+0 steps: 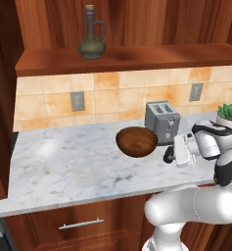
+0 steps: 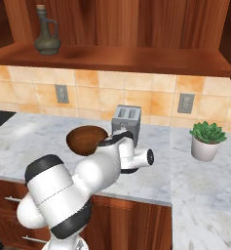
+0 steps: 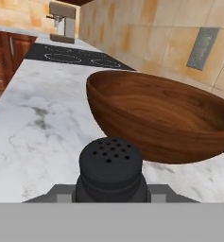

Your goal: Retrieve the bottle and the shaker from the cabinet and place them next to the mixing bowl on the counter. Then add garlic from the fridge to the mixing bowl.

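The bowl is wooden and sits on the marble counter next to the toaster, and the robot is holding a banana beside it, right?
Not a banana. The hand view shows the fingers shut on a dark shaker with holes in its top. The rest holds: the wooden bowl sits on the marble counter next to the toaster, as the left base view shows.

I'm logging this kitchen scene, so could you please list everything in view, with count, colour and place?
mixing bowl: one, brown wood, on the counter in front of the toaster
shaker: one, black, in the gripper, close to the bowl
bottle: one, dark olive, on the shelf above the tiles
toaster: one, silver, by the wall
potted plant: one, green in a white pot, right end of the counter
wall sockets: two, grey, on the tiles
counter: one, white marble
stovetop: one, black, beyond the bowl
gripper: one, dark, shut on the shaker
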Robot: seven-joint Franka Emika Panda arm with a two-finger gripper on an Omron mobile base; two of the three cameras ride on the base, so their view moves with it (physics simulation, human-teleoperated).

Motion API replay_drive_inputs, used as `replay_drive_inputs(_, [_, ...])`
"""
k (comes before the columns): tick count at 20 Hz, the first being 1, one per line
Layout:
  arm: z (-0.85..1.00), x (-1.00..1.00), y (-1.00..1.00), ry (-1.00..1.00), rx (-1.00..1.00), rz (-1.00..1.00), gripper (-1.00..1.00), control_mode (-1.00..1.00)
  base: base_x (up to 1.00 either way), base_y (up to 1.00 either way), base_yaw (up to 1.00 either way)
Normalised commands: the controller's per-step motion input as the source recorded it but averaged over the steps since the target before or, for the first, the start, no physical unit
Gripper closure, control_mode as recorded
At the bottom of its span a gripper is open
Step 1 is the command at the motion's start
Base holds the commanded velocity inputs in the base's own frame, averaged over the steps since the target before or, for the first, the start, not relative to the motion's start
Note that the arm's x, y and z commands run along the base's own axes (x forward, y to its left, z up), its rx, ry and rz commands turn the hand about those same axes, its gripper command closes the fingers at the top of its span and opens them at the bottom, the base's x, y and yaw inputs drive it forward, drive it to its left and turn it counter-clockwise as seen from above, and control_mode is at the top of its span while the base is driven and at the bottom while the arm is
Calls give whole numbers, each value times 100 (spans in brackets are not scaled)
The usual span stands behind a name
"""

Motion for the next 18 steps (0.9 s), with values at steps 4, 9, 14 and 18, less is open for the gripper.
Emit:
replay_drive_inputs(4, [-23,17,0,0,1,1,100,-100,0,0,0])
replay_drive_inputs(9, [-20,20,0,0,2,2,100,-100,0,0,0])
replay_drive_inputs(14, [-23,24,0,0,2,4,100,-100,0,0,0])
replay_drive_inputs(18, [-25,20,0,0,3,4,100,-100,0,0,0])
